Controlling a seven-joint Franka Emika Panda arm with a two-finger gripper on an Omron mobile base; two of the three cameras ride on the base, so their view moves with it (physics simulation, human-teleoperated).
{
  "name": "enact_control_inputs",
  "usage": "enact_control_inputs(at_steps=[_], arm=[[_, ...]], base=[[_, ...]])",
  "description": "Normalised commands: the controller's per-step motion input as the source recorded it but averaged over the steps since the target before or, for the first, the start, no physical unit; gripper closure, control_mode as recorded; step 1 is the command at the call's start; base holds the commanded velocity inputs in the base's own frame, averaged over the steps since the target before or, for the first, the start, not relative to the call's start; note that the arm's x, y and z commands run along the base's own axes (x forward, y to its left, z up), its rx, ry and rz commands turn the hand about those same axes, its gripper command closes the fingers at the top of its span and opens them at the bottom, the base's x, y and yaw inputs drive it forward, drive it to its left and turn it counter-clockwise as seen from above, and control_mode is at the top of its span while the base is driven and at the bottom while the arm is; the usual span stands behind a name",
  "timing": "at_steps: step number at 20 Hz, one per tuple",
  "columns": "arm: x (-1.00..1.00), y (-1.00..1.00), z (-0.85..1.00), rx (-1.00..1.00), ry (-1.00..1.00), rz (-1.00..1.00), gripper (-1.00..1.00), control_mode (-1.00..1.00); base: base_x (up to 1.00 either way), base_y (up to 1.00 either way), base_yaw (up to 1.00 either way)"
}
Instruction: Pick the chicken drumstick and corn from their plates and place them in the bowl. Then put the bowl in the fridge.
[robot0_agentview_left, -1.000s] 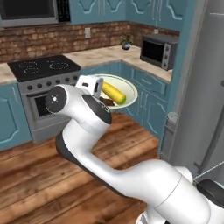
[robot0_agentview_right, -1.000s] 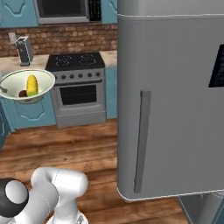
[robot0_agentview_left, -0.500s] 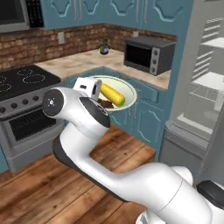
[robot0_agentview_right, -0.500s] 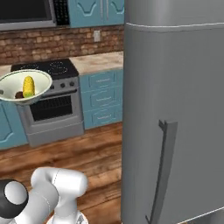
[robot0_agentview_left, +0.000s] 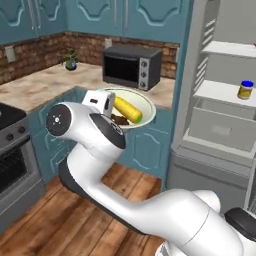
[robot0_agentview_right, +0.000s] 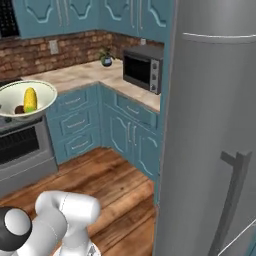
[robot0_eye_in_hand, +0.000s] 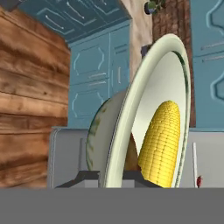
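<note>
Microwave (robot0_agentview_left: 131, 67) sits behind held bowl (robot0_agentview_left: 145, 104); fridge (robot0_agentview_left: 225, 120) stands open.

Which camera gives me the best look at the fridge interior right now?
The left base view: the fridge stands open there, showing white shelves, a grey drawer and a small jar on a shelf. The right base view shows just its grey steel door and handle from outside. The hand view looks at the bowl and corn instead.
</note>
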Motion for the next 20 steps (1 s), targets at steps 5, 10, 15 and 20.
enact_control_inputs(at_steps=[5,10,15,20], arm=[[0.00,0.00,0.00,0.00,0.00,0.00,1.00,1.00],[0.00,0.00,0.00,0.00,0.00,0.00,1.00,1.00],[0.00,0.00,0.00,0.00,0.00,0.00,1.00,1.00],[0.00,0.00,0.00,0.00,0.00,0.00,1.00,1.00]], base=[[0.54,0.33,-0.61],[0.47,0.30,-0.67],[0.37,0.25,-0.75],[0.41,0.28,-0.71]])
